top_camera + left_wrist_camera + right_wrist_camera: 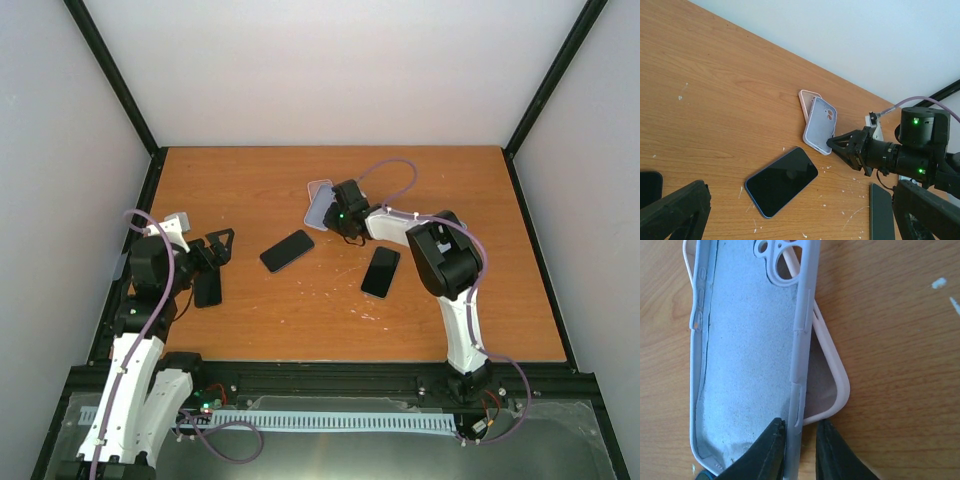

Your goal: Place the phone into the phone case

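Right wrist: jaws straddle one side wall of the lavender phone case [740, 365].

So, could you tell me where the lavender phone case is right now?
The lavender phone case lies toward the far middle of the table in the top view, atop a pink case, with the right tool straddling its side wall.

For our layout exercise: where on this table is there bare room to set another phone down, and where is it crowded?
Free: the table right of the right arm, and the far strip along the back wall. Crowded: the middle, where stacked cases, right end effector, centre phone and second phone cluster.
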Motion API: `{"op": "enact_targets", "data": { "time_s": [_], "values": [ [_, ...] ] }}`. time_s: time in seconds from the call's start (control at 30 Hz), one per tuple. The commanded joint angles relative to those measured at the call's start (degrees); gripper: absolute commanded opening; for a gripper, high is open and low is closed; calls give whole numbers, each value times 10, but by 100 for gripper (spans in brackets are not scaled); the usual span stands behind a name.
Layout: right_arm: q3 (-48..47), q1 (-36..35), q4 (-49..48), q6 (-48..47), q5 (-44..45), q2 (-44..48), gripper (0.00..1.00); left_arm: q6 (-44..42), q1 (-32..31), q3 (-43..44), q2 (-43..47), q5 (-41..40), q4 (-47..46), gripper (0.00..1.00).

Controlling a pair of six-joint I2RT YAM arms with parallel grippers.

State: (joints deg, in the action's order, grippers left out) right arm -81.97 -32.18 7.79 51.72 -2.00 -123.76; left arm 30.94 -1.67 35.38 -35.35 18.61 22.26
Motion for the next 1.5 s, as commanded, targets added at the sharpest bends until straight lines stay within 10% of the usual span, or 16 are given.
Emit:
{"op": "enact_targets", "data": {
  "time_s": [0.0,0.6,0.97,1.47],
  "values": [
    [0,1,13,-7,-3,11,13,-11,-3,3,5,-5,-17,99],
    [246,-94,121,-46,34,289,3,-10,-3,2,-8,-5,-18,100],
    [383,-226,134,105,32,383,7,-10,-3,5,-25,-5,-14,100],
    [332,-145,272,58,210,403,78,-9,-3,7,-37,-3,-8,100]
  ]
}}
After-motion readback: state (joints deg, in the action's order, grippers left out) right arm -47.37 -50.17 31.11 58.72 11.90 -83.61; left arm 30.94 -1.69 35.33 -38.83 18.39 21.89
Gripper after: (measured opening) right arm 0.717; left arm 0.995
